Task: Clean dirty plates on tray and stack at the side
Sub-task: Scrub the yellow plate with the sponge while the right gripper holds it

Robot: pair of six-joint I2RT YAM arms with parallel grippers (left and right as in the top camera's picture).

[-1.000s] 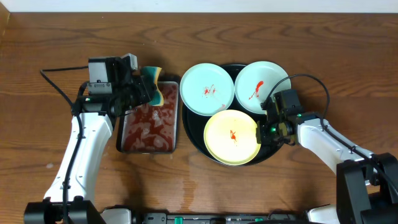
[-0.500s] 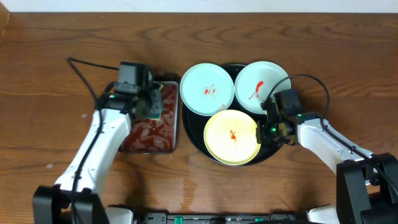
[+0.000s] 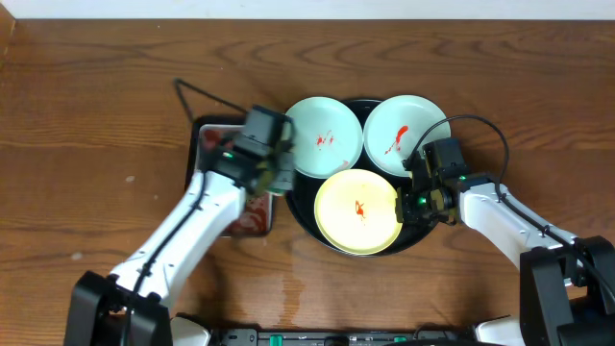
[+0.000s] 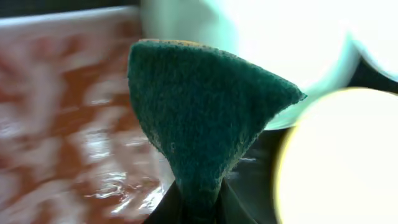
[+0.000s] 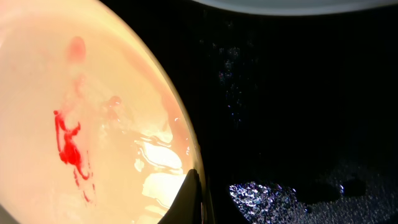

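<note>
Dirty plates, three in number, lie face-up and crowded rim to rim on the black tray: the left mint plate and the right mint plate at the rear, the yellow plate at the front, each marked with a red smear. My left gripper is clamped on a green sponge, carried over the gap between the red-stained tray and the left mint plate. My right gripper is closed, its tips resting at the right-hand rim of the yellow plate. Whether the rim is actually pinched between them or only pressed on, I cannot tell from the wrist view. I judge the plates to be light, stiff and shallow, with glossy faces that shine as if wet and will probably be slippery. A grip on the flat face would therefore slide, and the raised rim is the proper place to take hold, on the outer side, where no neighbouring plate is in the way. The material is not evident, so they are best treated as breakable and set down gently when stacked. The sponge is soft and will fold under pressure, so a steadied plate is needed for wiping.
</note>
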